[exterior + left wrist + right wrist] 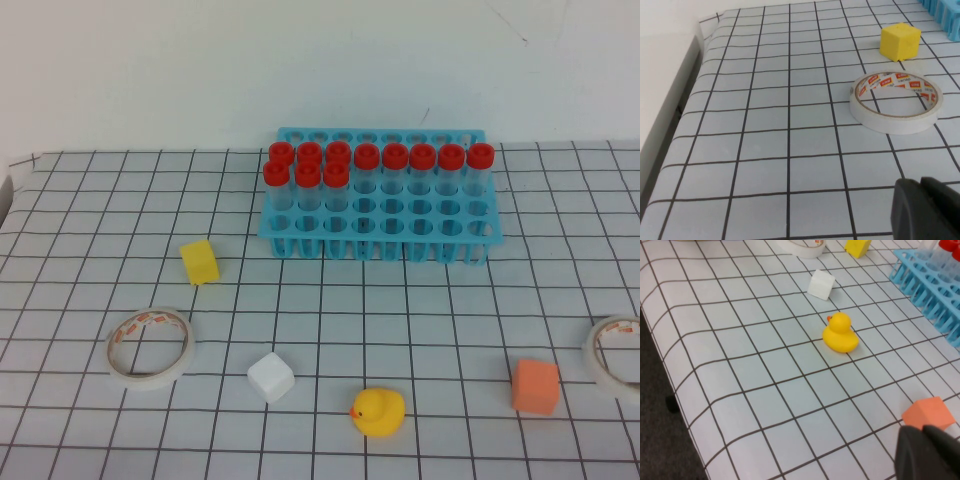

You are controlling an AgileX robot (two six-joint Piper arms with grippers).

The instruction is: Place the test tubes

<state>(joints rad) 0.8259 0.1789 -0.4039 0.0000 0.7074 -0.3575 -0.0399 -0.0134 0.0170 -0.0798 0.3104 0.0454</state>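
Bench (420, 330): white cloth ruled in a black grid, with a plain pale wall (300, 60) behind it.
Left hand (923, 195): over the near left part of the bench, fingers clenched together with nothing between them. It's out of the high view.
Ahead of the left hand: a tape roll (896, 104) lies flat, and a yellow cube (899, 41) sits beyond it.
Right hand (925, 440): over the near right part of the bench, also clenched and empty.
Around the right hand: an orange cube (930, 412) is just beside it, the duck (840, 333) is further out, and a white cube (821, 284) is past that.
Test tubes (366, 170): eleven red-capped tubes, every one seated in the blue rack (380, 240). Eight fill one row, and three stand in the next row forward, at the rack's left end.
Key relation: the rack sits on the far side, a touch right of centre and well apart from both hands.
Axis: the tubes stand upright, long axis vertical. The rack's long side runs left to right.
Nearer arm: the right, by a whisker, I'd judge, though the short row starts at the left end.
Loose tubes: none showing anywhere on the bench.
Progress: nothing is left to carry, so it looks finished or paused.
Edge: a second tape roll (615, 355) sits at the far right.
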